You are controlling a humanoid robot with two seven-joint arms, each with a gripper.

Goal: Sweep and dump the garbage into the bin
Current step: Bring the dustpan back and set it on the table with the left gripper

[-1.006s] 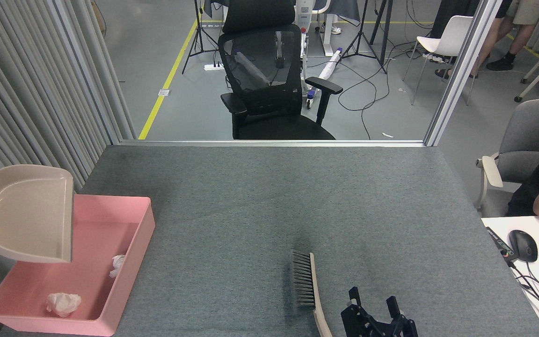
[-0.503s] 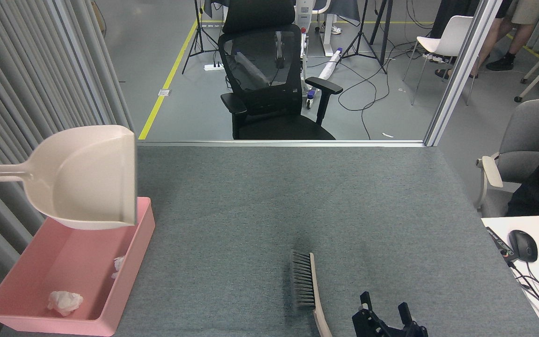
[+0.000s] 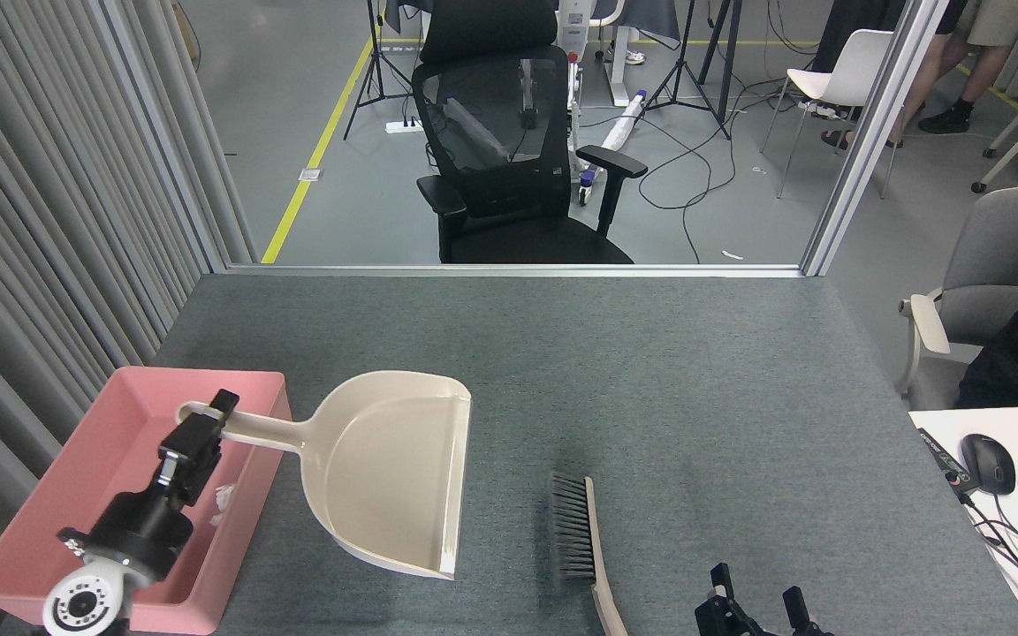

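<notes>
Left hand [image 3: 208,422] grips the dustpan [image 3: 390,477] handle over the bench [image 3: 650,371]; one wad [image 3: 224,499] shows in the bin [image 3: 133,389], so dumping appears done; right hand [image 3: 756,609] sits apart, fingers spread.

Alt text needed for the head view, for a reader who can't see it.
The left gripper holds a beige dustpan by its handle over the grey table, beside a pink bin containing a white paper wad. A brush lies near the right gripper.
</notes>
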